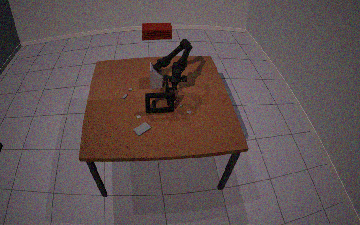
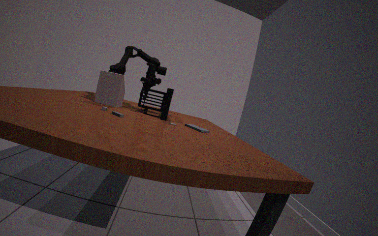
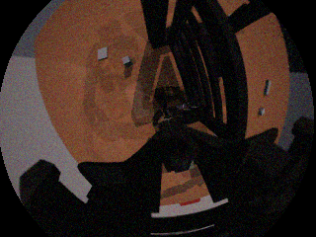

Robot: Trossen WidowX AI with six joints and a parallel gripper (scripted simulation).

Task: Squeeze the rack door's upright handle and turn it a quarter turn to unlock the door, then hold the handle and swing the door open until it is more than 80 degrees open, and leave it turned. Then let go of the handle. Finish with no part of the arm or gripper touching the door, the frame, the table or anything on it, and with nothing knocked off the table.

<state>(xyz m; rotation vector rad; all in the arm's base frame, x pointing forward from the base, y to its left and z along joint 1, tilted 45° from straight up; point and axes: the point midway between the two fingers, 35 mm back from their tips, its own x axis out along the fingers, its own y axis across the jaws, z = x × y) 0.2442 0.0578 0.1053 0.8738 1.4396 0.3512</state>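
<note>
The black rack frame (image 1: 159, 109) (image 2: 167, 104) stands upright on the brown table (image 1: 191, 138) (image 2: 125, 133). Its barred door (image 2: 151, 108) (image 3: 194, 74) stands swung out from the frame toward the arm's base, roughly square to it; I cannot read the exact angle. My gripper (image 1: 170, 90) (image 2: 144, 91) (image 3: 172, 132) points down at the door's free edge, on the base side of the frame. It is shut on the door's upright handle. The handle is dark and mostly hidden by the fingers, so its turn cannot be read.
A pale pedestal (image 1: 156, 81) (image 2: 109, 89) carries the arm's base behind the rack. A flat grey slab (image 1: 142, 129) (image 2: 197, 128) lies in front. Small grey blocks (image 1: 124, 95) (image 1: 188, 112) (image 2: 117, 114) (image 3: 102, 53) lie on both sides of the rack. A red box (image 1: 157, 31) is beyond the table.
</note>
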